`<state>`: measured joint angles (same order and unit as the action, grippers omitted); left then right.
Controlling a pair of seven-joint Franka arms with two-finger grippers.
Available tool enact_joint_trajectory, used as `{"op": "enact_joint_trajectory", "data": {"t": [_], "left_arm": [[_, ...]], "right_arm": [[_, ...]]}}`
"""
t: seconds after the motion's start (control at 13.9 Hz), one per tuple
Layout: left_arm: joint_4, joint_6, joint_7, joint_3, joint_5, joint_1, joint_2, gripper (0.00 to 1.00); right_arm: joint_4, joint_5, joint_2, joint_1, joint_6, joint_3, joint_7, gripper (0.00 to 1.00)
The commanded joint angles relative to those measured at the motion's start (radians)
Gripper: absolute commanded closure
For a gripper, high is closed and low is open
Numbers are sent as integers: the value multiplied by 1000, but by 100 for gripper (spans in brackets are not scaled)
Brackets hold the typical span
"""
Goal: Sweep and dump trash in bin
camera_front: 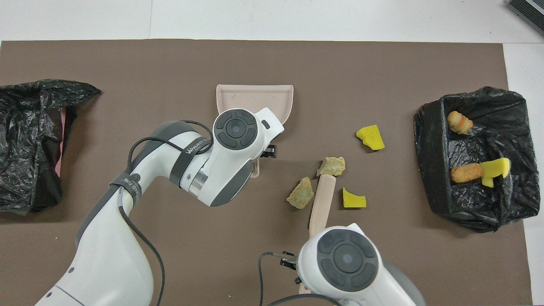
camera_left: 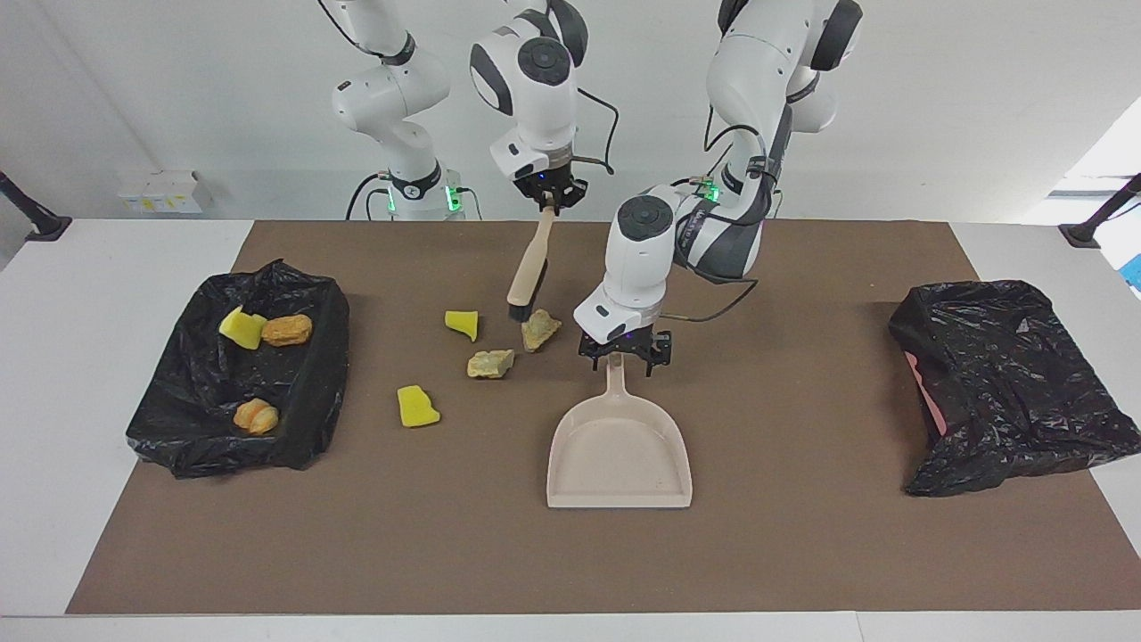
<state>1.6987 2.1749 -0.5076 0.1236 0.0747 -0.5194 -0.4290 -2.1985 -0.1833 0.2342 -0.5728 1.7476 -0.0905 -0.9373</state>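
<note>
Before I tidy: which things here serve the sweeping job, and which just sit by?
Job: brush in right gripper; dustpan at left gripper; four loose scraps; open bin holding three scraps.

Sitting by: closed bag.

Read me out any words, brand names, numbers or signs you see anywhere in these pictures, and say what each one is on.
"WANJEED" is my best reading, white letters on the black strap around the left arm; the last letters are uncertain.
Print on a second black strap lower on that arm: too blurred to read.
Yellow marks on the white boxes by the wall: too small to read.
Nothing else legible.
</note>
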Motion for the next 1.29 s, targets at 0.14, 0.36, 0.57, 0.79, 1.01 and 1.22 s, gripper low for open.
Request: {"op": "enact_joint_trajectory", "data": {"t": [0.14, 0.36, 0.57, 0.79, 1.01, 1.22], "left_arm": [[13, -46, -63, -13, -46, -21, 27, 100], [12, -61, -55, -15, -44, -7, 50, 100], [12, -82, 36, -27, -44, 4, 84, 100], [12, -171, 254, -28, -44, 36, 113, 100], [12, -246, 490, -30, -43, 81, 119, 100], [16, -265, 703, -30, -41, 127, 127, 100]], "right_arm": [[-127, 31, 95, 125, -74, -8, 17, 100], [-245, 60, 177, 188, -57, -8, 29, 100], [-314, 61, 186, 201, -7, -9, 29, 100], [-346, 61, 171, 189, 42, -14, 60, 100], [-351, 47, 145, 197, 72, -14, 202, 100], [-337, 36, 62, 189, 148, -15, 270, 100]]}}
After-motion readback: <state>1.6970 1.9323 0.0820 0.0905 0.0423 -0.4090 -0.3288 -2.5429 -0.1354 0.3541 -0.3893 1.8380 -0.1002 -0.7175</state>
